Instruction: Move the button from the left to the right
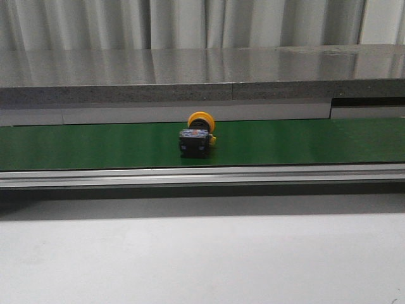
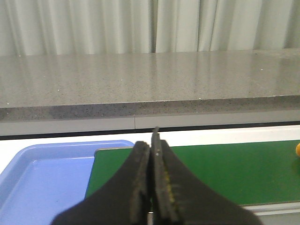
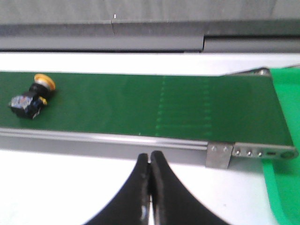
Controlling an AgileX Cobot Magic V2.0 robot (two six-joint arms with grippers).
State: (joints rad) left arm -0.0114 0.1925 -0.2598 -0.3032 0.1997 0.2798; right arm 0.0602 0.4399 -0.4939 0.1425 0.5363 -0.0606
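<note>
The button (image 1: 197, 136) lies on its side on the green conveyor belt (image 1: 95, 144), near the middle of the front view: yellow-orange head towards the back, black boxy body towards the front. It also shows in the right wrist view (image 3: 32, 96), and a sliver of its head shows at the edge of the left wrist view (image 2: 297, 149). My left gripper (image 2: 151, 140) is shut and empty, over the belt's left end. My right gripper (image 3: 150, 157) is shut and empty, over the white table in front of the belt. Neither gripper shows in the front view.
A blue tray (image 2: 42, 173) sits at the belt's left end. A green surface (image 3: 286, 187) lies past the belt's right end, by a metal end bracket (image 3: 219, 154). An aluminium rail (image 1: 202, 174) runs along the belt's front; a grey stone ledge (image 1: 202, 76) rises behind.
</note>
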